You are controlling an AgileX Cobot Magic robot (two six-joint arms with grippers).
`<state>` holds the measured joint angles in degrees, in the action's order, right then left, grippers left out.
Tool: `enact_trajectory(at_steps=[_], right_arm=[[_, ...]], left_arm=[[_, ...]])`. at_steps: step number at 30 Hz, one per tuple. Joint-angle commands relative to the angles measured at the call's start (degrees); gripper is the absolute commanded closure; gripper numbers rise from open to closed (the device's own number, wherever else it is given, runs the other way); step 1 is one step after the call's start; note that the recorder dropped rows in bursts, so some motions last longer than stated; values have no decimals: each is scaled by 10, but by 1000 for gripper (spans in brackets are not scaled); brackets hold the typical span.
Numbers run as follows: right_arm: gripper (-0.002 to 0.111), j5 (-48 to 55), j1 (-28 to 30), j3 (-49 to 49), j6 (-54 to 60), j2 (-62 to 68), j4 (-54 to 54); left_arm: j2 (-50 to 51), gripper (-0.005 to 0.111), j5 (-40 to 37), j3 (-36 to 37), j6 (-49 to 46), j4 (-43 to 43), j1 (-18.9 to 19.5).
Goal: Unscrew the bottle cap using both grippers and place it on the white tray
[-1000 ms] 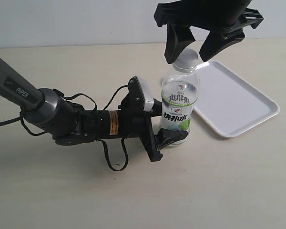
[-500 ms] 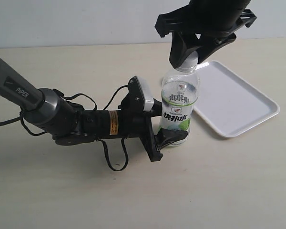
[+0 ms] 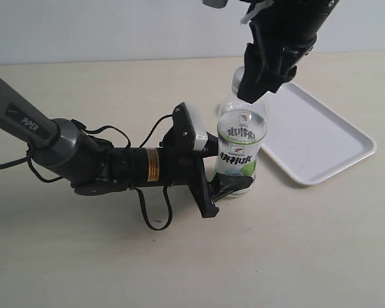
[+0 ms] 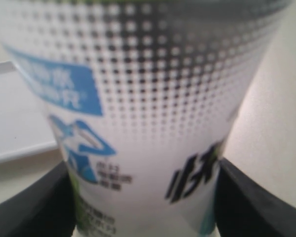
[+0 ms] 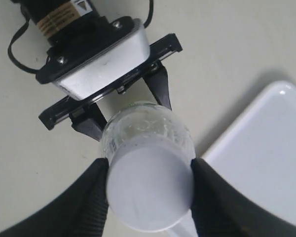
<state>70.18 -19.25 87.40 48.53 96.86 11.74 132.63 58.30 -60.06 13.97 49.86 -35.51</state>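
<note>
The right gripper (image 3: 255, 83) has twisted round, its jaws pinching the cap (image 5: 150, 192). The left gripper (image 3: 226, 181) clamps the bottle (image 3: 242, 144) in its jaws.

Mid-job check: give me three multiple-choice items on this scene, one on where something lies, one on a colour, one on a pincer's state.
1. In the exterior view, the white tray lies where from the bottle? A to its left; B to its right; C beneath it.
2. The bottle cap is: A white; B green; C red.
3. The right pincer is: A open above the tray; B shut on the bottle's body; C shut on the bottle cap.

Answers: 1 B, the tray sits right of the bottle on the table. 2 A, the right wrist view shows a white cap. 3 C, it clamps the cap from both sides.
</note>
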Motion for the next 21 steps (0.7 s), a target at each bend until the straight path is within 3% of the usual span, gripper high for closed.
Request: enact_trajectory(at_steps=[1, 7, 21], right_arm=[[108, -2, -1, -1, 120, -1, 1], [108, -2, -1, -1, 187, -1, -1], [108, -2, -1, -1, 189, -18, -1]], left_arm=[[0, 107, -29, 1, 2, 14, -1], [0, 107, -29, 1, 2, 14, -1], [0, 107, -29, 1, 2, 14, -1]])
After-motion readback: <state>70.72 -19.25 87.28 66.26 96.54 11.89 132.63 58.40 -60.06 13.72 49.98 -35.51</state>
